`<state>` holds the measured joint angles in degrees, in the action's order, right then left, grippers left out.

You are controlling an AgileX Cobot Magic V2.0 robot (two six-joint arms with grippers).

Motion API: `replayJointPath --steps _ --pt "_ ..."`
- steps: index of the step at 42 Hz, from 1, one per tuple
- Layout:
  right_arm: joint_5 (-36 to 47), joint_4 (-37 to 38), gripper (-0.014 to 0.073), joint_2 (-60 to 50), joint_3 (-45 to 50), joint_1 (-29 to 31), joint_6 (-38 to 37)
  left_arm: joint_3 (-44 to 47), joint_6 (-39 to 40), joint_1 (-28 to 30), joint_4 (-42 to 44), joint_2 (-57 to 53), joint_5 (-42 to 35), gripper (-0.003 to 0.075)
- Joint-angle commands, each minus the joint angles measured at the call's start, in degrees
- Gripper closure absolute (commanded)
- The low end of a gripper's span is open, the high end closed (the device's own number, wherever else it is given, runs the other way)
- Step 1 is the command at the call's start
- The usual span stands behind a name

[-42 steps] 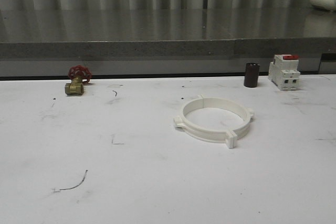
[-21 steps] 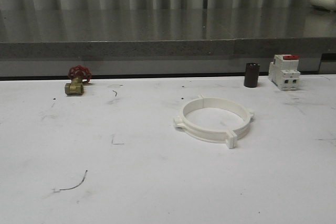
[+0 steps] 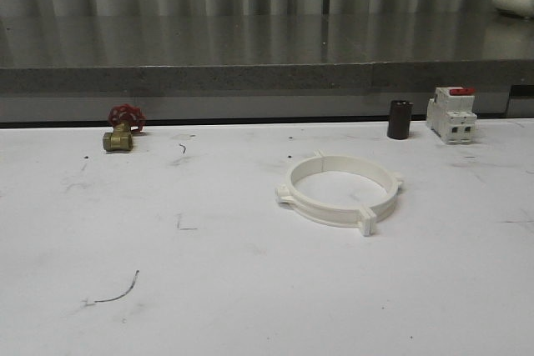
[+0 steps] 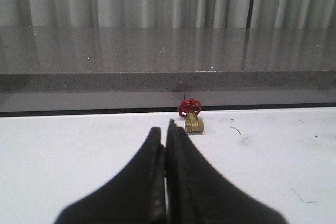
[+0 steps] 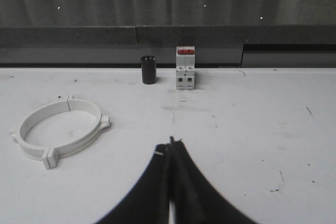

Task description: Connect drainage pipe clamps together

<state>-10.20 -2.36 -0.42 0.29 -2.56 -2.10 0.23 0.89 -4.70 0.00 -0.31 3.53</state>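
Two drainage pipe clamps (image 3: 329, 211), seen already as one closed white ring, lying flat on the table (image 3: 209, 273), a little right of the middle in the front view. Met end to end, with four small tabs (image 3: 365, 223) standing out around the rim. Looked closed at the seams, though too small to tell if really locked.

Compared with the pictures of a moment before: found no shift at all, same place, same turn. Judged from this that the joining was probably finished, or at least that nothing was being done to the ring at that instant.

Behind the ring and well apart from it, near the far edge: a dark cylinder (image 3: 400, 118), and near it a white breaker (image 3: 451, 114) with a red top. Far to the left, also by the far edge, a brass valve (image 3: 123, 128) with a red handwheel.

Nearer to the robot, in the right wrist view: right gripper (image 5: 170, 142), pincer pressed shut with nothing between the fingers, held over bare table, the ring apart from it. In the left wrist view: left gripper (image 4: 164, 129), likewise closed tight and empty, pointed toward the valve but well apart from it. Touched nothing, either of them.

Read as left arm at rest, right arm moving. For a check, would call for a light press at each seam.
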Motion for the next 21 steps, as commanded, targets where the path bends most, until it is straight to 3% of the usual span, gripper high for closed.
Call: replayJointPath --steps 1,21 --pt "10.9 -0.3 0.0662 -1.1 1.2 0.7 0.5 1.3 0.0 -0.4 0.0 -0.6 -4.9 0.0741" --pt "11.4 -0.5 0.0662 -1.1 1.0 0.7 0.5 1.3 0.0 -0.4 0.0 -0.6 -4.9 0.0741"
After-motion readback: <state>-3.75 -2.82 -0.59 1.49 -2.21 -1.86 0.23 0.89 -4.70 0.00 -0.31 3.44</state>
